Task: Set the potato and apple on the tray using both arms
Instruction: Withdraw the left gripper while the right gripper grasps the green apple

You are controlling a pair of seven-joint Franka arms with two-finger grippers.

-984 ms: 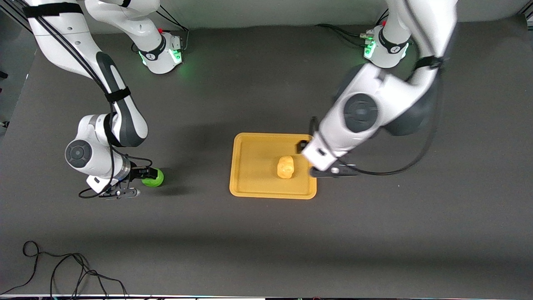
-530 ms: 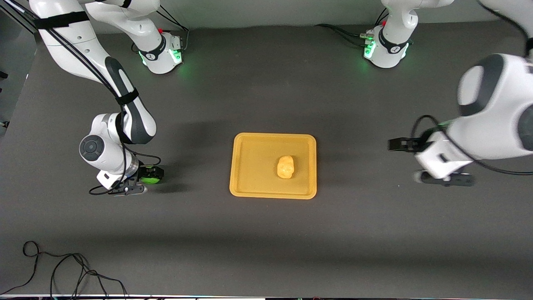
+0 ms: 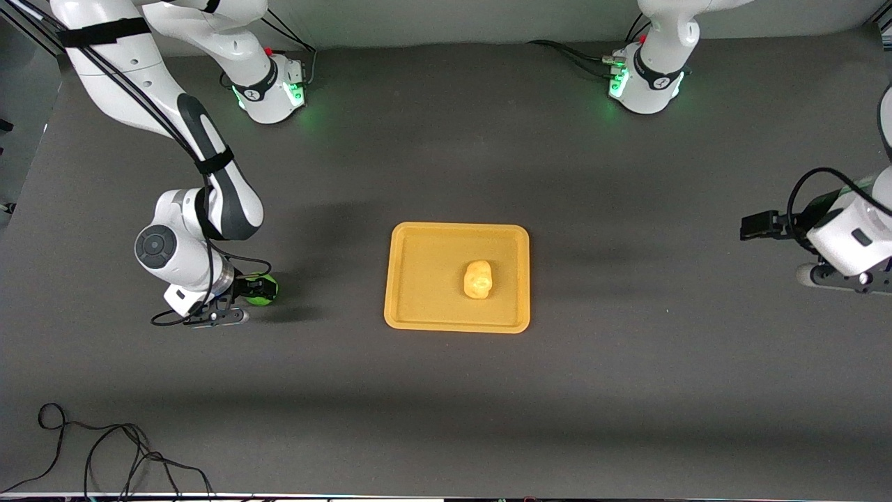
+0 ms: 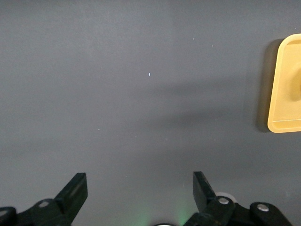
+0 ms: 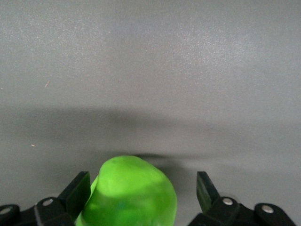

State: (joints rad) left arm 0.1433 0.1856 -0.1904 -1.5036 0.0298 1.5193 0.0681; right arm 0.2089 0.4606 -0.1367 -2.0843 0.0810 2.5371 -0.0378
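- Front view: the potato [image 3: 478,279] lies on the tray [image 3: 418,307], toward the left arm's end of it, so that half of the job looks done. The apple [image 3: 263,288] sits on the table [image 3: 446,404], well apart from the tray toward the right arm's end, so moving it is what remains.
- Front view: the right gripper [image 3: 240,300] is low at the apple, which is partly hidden by the fingers. The left gripper [image 3: 773,254] is over bare table at the left arm's end, well away from the tray; this arm waits.
- Left wrist view: the left gripper [image 4: 140,190] has its jaws spread wide with only dark table between them; it holds nothing. One end of the tray [image 4: 287,89] shows at the picture's edge.
- Right wrist view: the right gripper [image 5: 142,190] has its jaws wide apart with the apple [image 5: 129,193] between them. The apple sits close against one finger [image 5: 77,190], while a clear gap remains at the other, so it is straddled, not gripped.
- Judgement: closing on the apple and carrying it to the free part of the tray beside the potato would finish the task.
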